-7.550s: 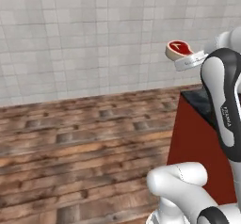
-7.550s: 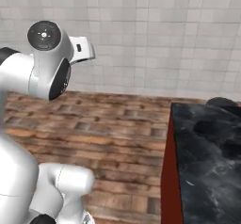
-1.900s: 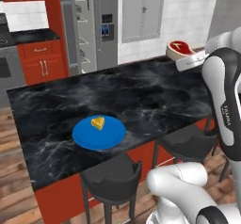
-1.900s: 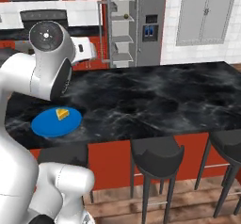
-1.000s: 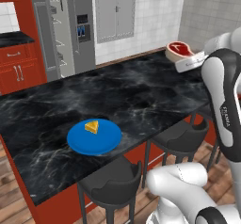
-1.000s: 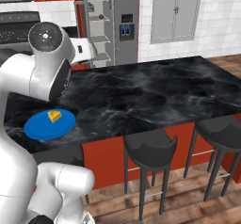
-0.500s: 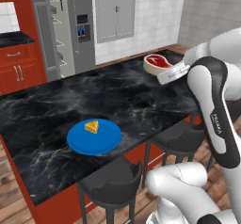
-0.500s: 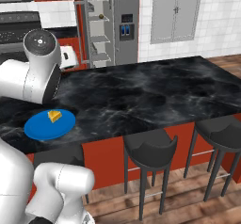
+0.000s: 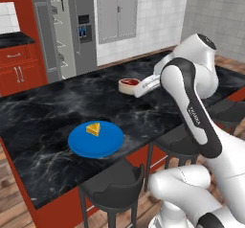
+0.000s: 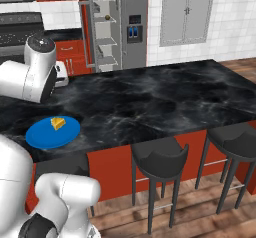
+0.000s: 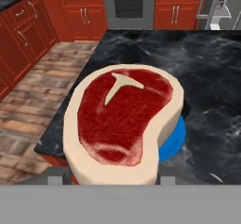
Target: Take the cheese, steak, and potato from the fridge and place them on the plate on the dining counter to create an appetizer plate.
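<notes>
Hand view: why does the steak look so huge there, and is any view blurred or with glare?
Hand view: the steak sits right before the lens, hiding most of the plate. Left base view: steak small, edges soft. Right base view: even light, no glare on the dining counter.

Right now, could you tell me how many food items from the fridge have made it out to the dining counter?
2: the cheese lies on the blue plate, and the steak is held in the pincer above the dining counter. The fridge's contents are too small to judge.
</notes>
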Tool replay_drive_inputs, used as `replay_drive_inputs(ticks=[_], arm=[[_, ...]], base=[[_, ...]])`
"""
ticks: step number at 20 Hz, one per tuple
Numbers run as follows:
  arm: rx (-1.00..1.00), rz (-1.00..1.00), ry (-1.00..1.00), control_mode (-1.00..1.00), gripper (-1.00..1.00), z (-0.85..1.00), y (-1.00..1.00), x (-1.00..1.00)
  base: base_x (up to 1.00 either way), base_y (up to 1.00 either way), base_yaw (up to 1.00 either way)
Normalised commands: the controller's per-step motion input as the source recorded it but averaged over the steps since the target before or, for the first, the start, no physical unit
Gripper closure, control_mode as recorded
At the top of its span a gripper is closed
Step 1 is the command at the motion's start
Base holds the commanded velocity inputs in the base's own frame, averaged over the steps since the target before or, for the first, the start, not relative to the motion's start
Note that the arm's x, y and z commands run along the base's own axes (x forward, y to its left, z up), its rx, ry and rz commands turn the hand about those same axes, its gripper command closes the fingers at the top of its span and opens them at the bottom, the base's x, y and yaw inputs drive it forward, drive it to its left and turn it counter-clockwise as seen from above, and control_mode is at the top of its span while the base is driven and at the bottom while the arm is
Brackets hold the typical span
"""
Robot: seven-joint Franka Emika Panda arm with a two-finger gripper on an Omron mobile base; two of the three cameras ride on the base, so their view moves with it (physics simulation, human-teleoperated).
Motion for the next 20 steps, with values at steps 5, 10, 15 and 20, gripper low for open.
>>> replay_drive_inputs(ticks=[5,10,15,20], arm=[[0.00,0.01,0.23,-1.00,1.00,-0.48,0.56,0.31],[-0.02,0.00,0.14,-1.00,1.00,-0.49,0.38,0.36],[-0.02,0.00,0.06,-1.00,1.00,-0.36,0.05,0.37],[-0.03,0.00,0.07,-1.00,1.00,-0.39,0.20,0.33]], base=[[0.00,0.00,0.00],[0.00,0.00,0.00],[0.00,0.00,0.00],[0.00,0.00,0.00]])
